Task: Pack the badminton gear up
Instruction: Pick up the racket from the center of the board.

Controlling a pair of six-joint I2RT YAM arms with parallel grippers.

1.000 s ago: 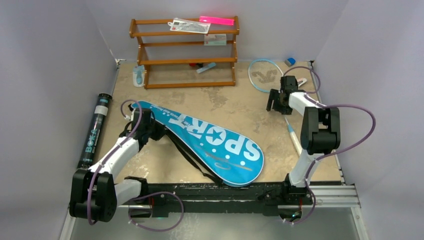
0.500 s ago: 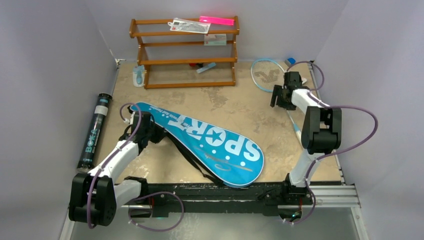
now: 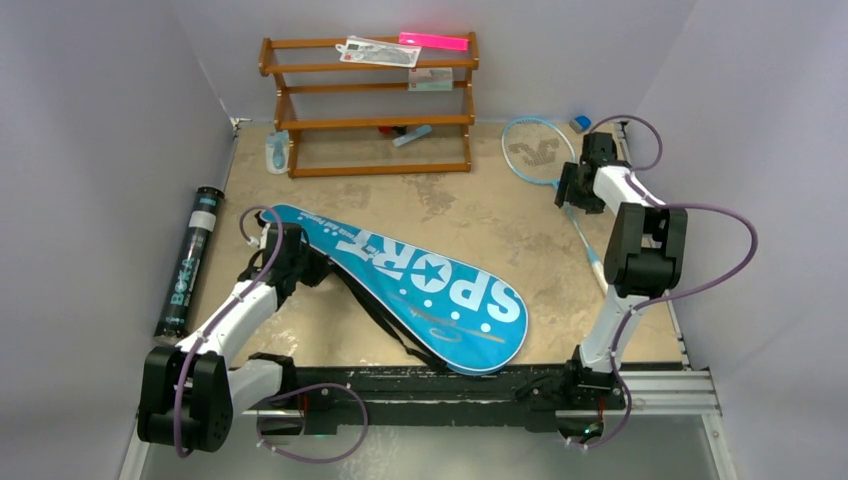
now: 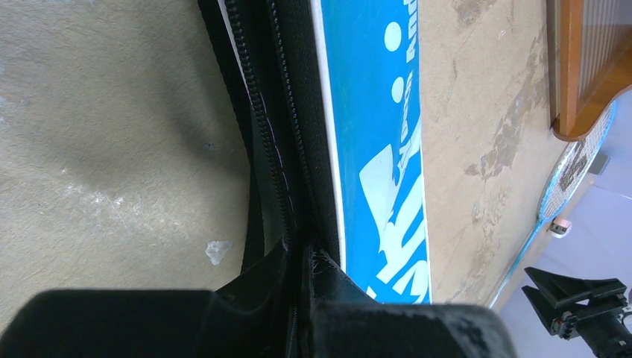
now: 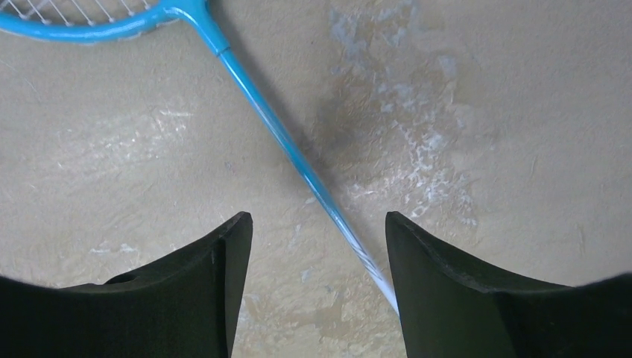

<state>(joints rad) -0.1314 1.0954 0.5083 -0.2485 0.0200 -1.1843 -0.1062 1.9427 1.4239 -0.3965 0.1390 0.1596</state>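
The blue bag (image 3: 440, 290) carries "SPORT" in big white letters. The black tube (image 3: 190, 255) bears teal lettering that looks like "BOKA"; its smaller print is unreadable.

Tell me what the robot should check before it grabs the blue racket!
1. Right gripper open: ok, its fingers stand apart.
2. Racket shaft lying between those fingers: ok, though it runs nearer one finger.
3. Right gripper low enough to pinch the shaft: cannot tell.
4. Left gripper shut on the black zipper edge of the blue bag: ok.
5. Bag opened wide enough to take the racket: cannot tell.
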